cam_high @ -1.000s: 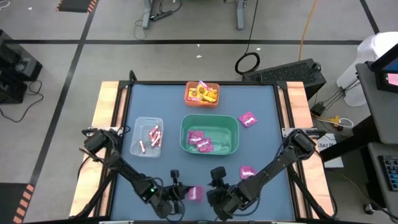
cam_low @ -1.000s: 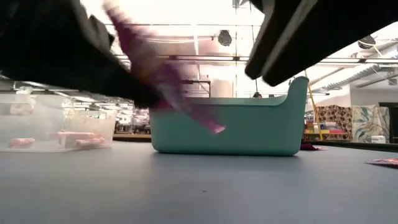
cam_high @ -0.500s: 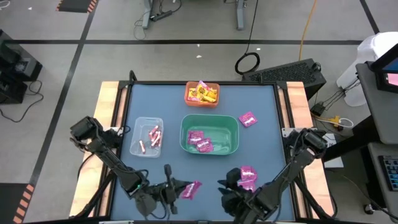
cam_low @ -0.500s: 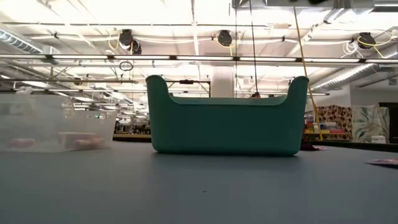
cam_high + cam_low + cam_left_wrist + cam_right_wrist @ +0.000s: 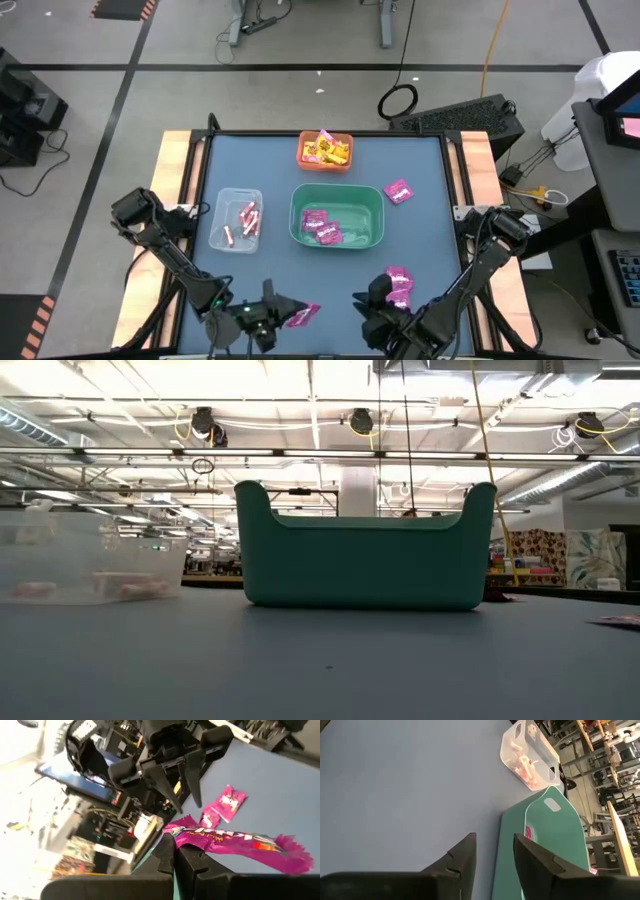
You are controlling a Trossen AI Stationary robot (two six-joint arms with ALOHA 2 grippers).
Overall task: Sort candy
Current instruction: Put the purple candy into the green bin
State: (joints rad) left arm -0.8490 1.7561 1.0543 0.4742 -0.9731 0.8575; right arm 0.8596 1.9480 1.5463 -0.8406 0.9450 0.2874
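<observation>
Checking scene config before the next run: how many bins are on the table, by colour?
green bin: 1
orange bin: 1
clear bin: 1
Total: 3

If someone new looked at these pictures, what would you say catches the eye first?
Probably the magenta packet pinched in the left gripper at the table's near edge, with the right gripper open and empty beside it. Next, the green bin at mid-table holding more magenta packets, beside the clear bin and in front of the orange bin.
</observation>
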